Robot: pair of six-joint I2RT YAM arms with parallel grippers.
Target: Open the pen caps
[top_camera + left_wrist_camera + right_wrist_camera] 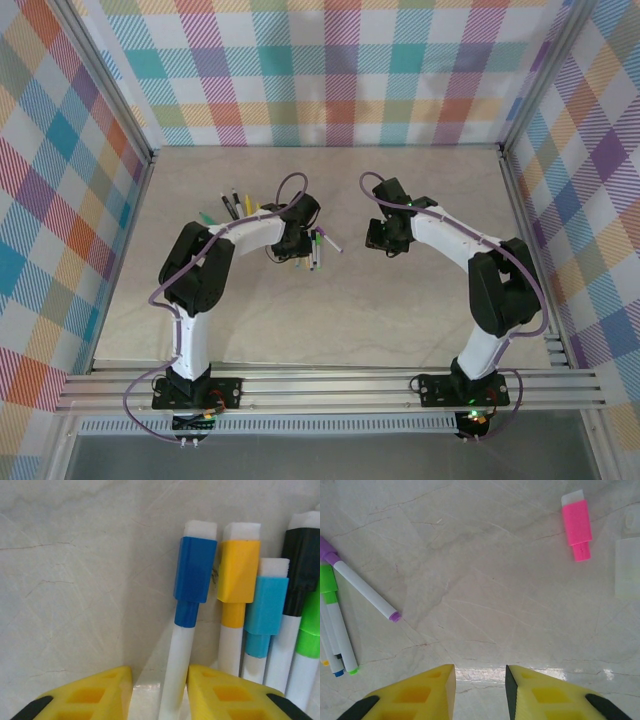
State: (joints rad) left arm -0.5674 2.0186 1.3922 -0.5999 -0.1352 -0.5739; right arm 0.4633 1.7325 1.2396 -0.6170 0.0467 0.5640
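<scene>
Working on the dark blue cap (195,570), upper centre of the left wrist view, first in a row with a yellow cap (238,570), light blue cap (266,605), black cap (303,565) and green cap (312,630) running to the right edge. Holding the left gripper (160,672) low in frame, jaws part-spread astride that pen's white barrel (175,670), right finger at or near it, daylight on the left; no firm pinch yet. Clamp squarely on the barrel below the cap, clear of the neighbours. Bring over the right gripper (480,669), jaws spread and empty above bare table (485,605), pinch the cap, pull straight along the pen's axis. Leave alone the loose pink cap (576,524), upper right of the right wrist view.
</scene>
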